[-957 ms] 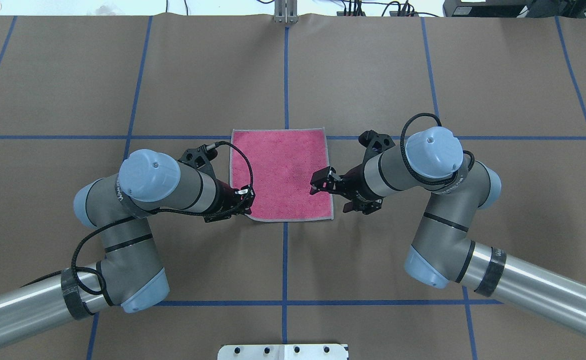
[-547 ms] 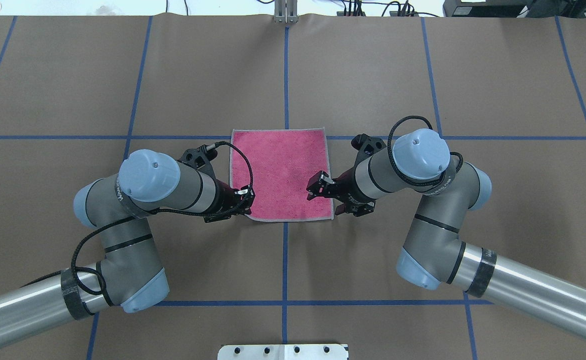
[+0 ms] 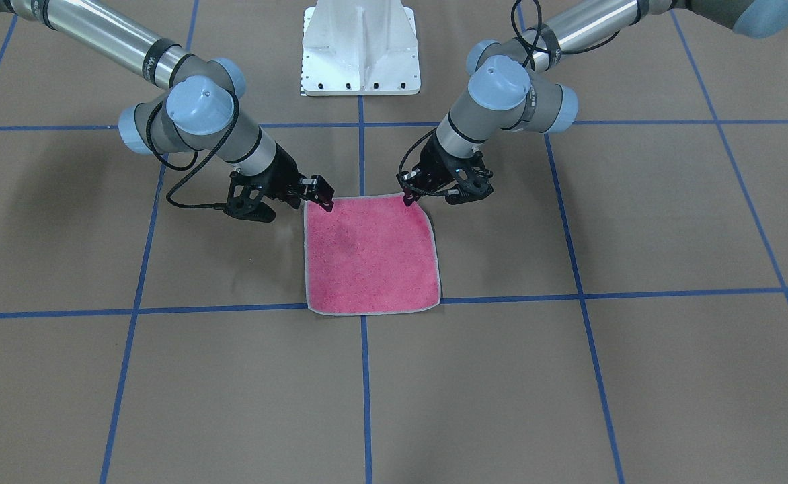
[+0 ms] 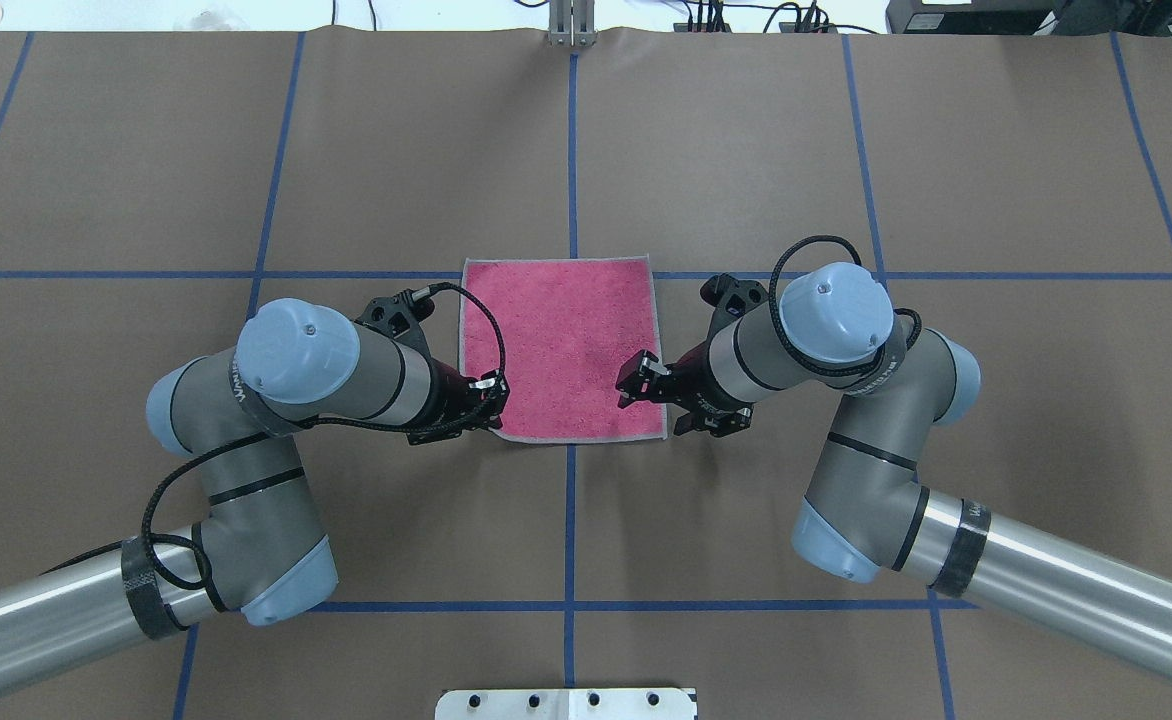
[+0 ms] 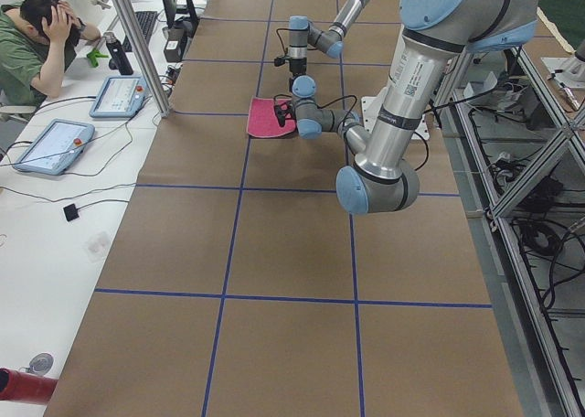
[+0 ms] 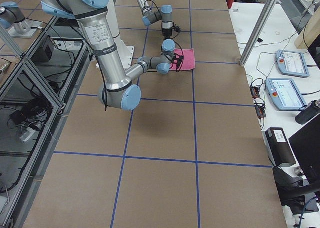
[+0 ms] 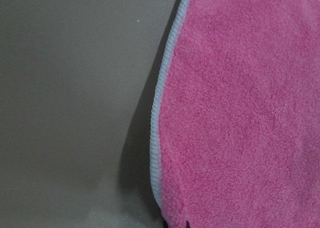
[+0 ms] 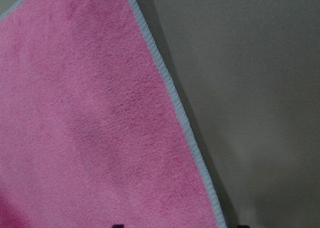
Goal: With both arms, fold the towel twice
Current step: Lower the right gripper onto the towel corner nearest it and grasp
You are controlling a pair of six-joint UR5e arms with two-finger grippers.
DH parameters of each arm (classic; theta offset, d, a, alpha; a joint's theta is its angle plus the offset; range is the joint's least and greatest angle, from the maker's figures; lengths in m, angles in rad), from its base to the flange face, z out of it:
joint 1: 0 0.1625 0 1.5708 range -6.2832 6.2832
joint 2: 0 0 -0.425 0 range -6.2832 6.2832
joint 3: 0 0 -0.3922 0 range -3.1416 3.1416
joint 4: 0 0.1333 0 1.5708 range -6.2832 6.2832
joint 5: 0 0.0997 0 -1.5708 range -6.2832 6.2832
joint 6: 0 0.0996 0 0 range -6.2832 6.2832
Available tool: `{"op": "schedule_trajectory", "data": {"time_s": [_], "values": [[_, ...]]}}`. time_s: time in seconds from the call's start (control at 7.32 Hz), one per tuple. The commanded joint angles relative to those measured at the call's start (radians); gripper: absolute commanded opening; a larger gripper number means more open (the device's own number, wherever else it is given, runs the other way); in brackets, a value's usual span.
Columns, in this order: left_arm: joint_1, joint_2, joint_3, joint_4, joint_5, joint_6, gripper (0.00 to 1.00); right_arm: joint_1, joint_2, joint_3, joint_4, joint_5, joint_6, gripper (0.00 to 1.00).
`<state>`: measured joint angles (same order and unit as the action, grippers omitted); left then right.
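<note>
The towel (image 4: 566, 340) lies flat on the brown table, pink face up, with a pale stitched border (image 7: 156, 108). My left gripper (image 4: 494, 398) sits at the towel's near-left corner. In the front view its fingers (image 3: 407, 196) meet in one point on that corner, shut on it. The towel's edge casts a shadow there, so it is slightly raised. My right gripper (image 4: 631, 383) hangs open over the towel's right edge, close to the near-right corner. In the right wrist view the towel's border (image 8: 175, 103) runs between its two spread fingertips.
The white pedestal base (image 3: 360, 47) stands behind the towel on the robot's side. Blue tape lines (image 4: 571, 150) grid the table. In the exterior left view a person (image 5: 37, 42) sits at a side desk with tablets (image 5: 119, 95).
The right arm has come down slightly, and its open gripper has begun to close near the towel's near-right corner. The left arm and the towel have not moved.
</note>
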<state>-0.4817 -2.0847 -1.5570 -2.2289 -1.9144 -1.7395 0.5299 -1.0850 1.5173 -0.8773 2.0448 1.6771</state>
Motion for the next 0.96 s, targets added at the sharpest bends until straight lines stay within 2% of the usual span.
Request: {"op": "schedule_trajectory", "data": {"time_s": [0.0,0.14,0.41,0.82], "values": [[0.000,0.000,0.000,0.000,0.000,0.002,0.00,-0.001,0.000,-0.006,0.000,0.000,-0.007,0.78],[0.000,0.002,0.000,0.000,0.000,0.003,0.00,-0.001,0.002,-0.006,-0.002,-0.001,-0.007,0.70],[0.000,0.002,0.000,0.000,0.000,0.003,0.00,-0.001,0.000,-0.006,-0.002,-0.002,-0.007,0.49],[0.000,0.002,0.000,0.000,0.000,0.005,0.00,-0.001,0.002,-0.006,0.000,-0.002,-0.007,0.00]]}}
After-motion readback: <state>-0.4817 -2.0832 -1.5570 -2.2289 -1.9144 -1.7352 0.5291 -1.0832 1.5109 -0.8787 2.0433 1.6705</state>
